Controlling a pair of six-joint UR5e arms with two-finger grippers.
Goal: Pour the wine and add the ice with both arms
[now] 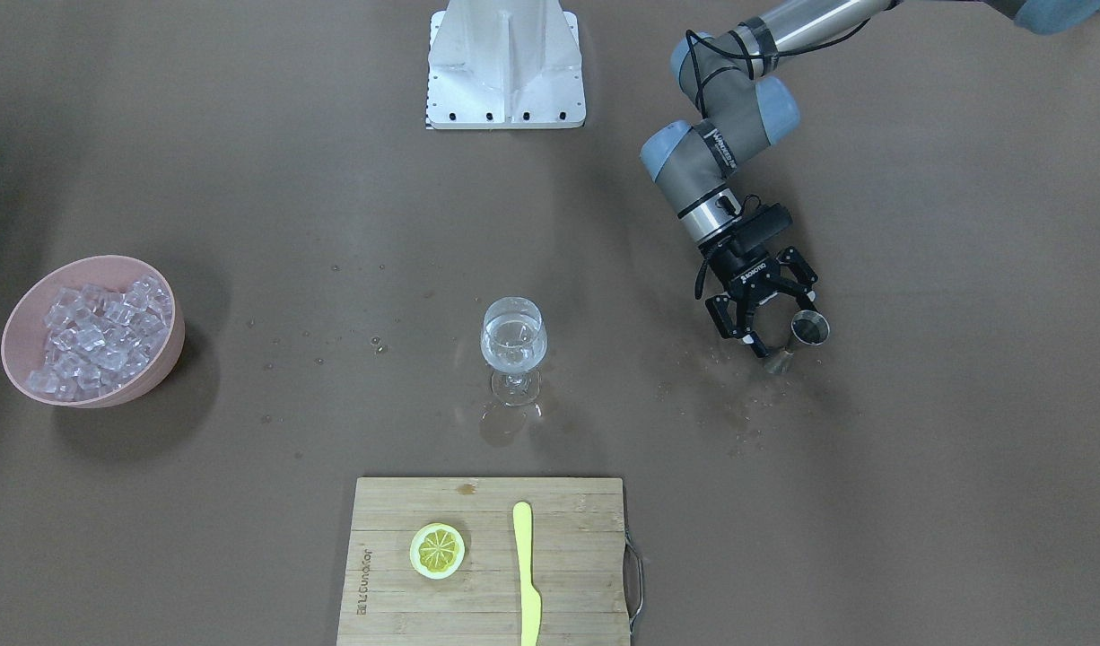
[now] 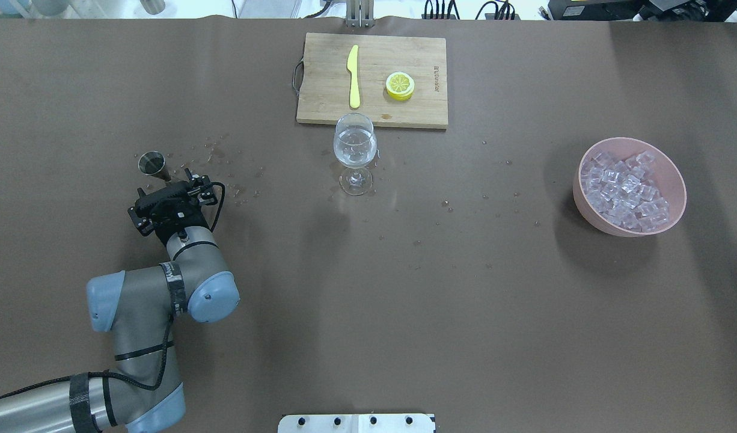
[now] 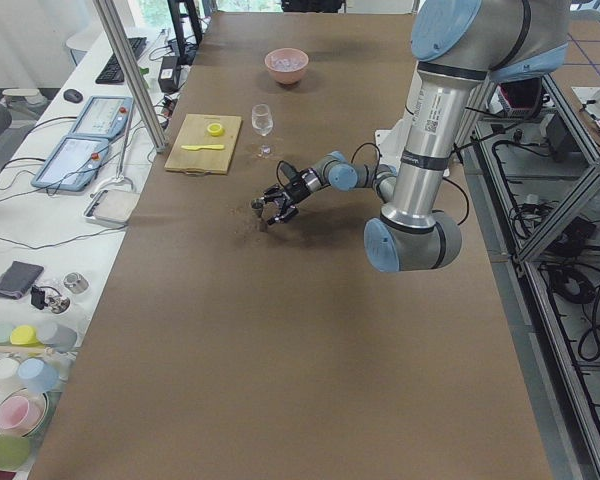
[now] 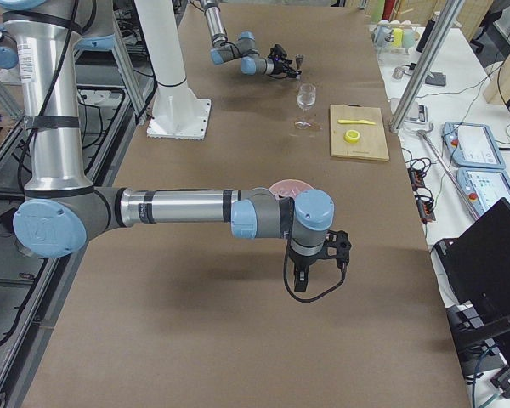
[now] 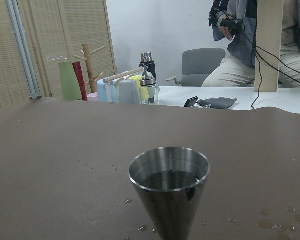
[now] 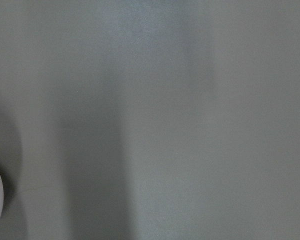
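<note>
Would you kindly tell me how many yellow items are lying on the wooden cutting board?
2: a yellow knife lying flat, and a lemon slice beside it on the robot's right, not touching.

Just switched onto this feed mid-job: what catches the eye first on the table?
The stemmed glass at the centre, holding clear wine. The left gripper is open at a small upright metal jigger, with droplets spattered around it. A pink bowl heaped with ice sits at the opposite end.
</note>
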